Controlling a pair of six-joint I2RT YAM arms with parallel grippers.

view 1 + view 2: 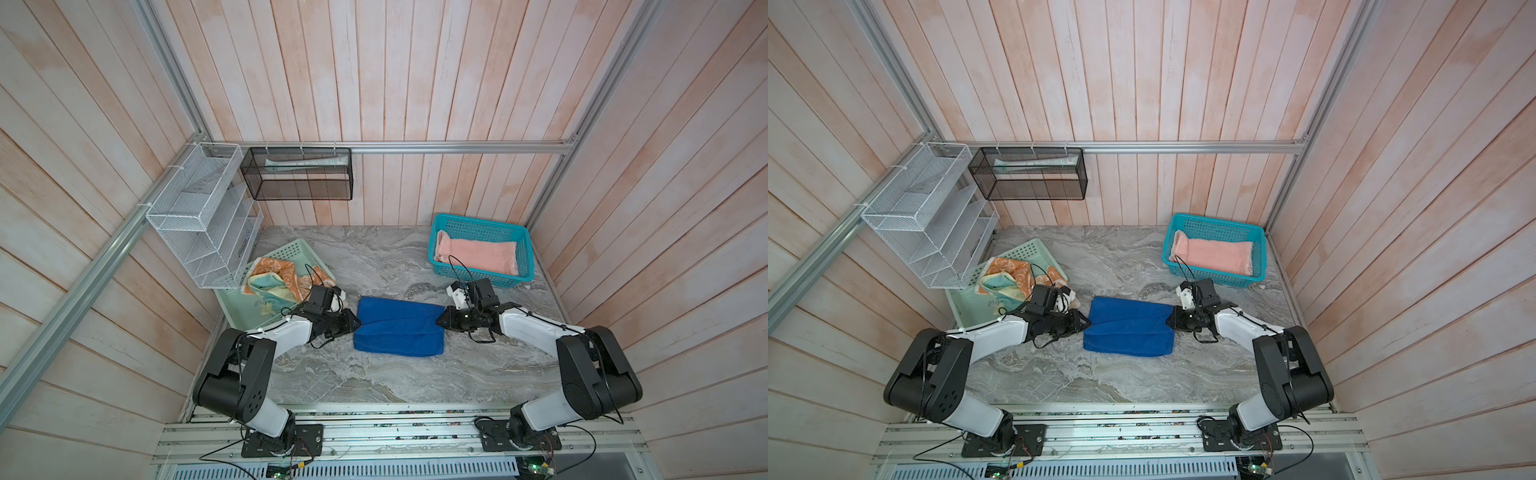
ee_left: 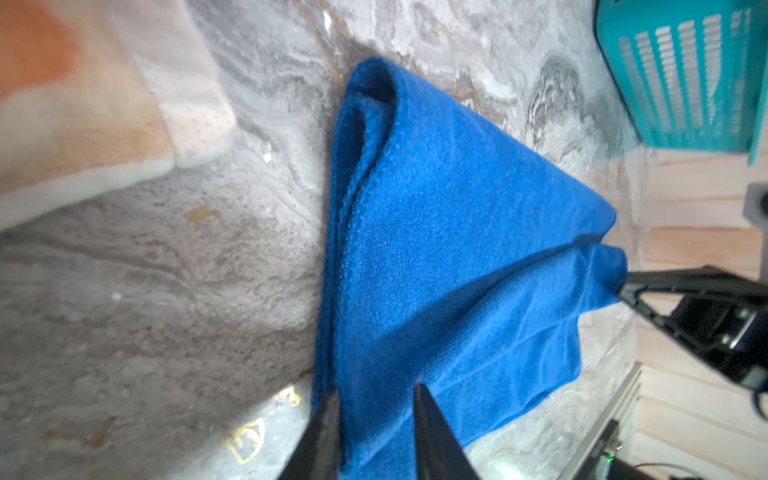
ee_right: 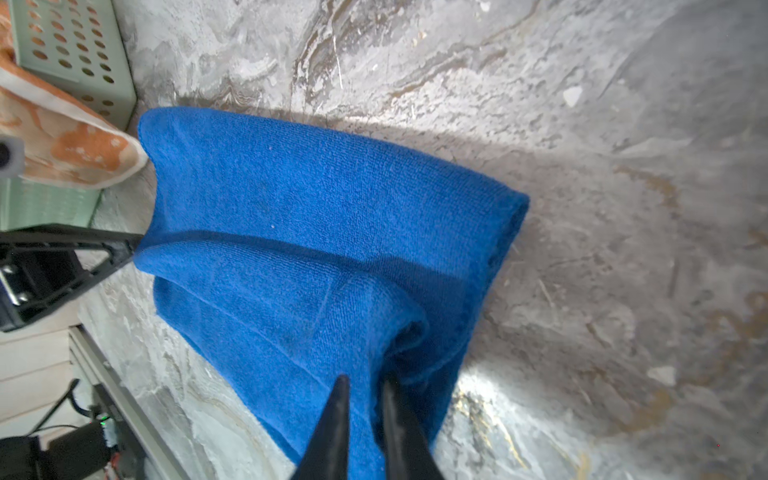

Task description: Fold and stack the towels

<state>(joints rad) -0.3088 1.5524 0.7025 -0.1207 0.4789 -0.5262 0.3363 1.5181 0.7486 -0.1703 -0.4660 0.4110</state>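
Left wrist view has the left hand (image 2: 376, 390) with its two dark, tapered fingers set either side of one short end of the blue towel (image 2: 449, 249), clenched on the cloth. The right hand (image 3: 365, 376) pinches the opposite short end in the same way, the terry bunching into a pucker between its fingers.

In both top views the blue towel lies near the middle of the tabletop (image 1: 374, 257). Its long axis runs from the left edge toward the right edge, roughly parallel to the front edge, and its short ends face the two hands. It is doubled over into a thick oblong with a looped pile, rounded folds and a crease along its length from one hand to the other.

A pink towel (image 1: 478, 255), folded into a flat oblong with one end rolled, lies inside the teal basket (image 1: 469, 227), a slotted plastic tray at the far right corner of the grey, marble-veined tabletop. The mint basket (image 1: 286, 253), perforated plastic, sits at the left edge. Crumpled in it are the orange-and-cream towel (image 1: 274, 270), which spills over the rim, and the yellow-and-teal towel (image 1: 266, 286). Dark print on the mint basket's floor is too small to read.
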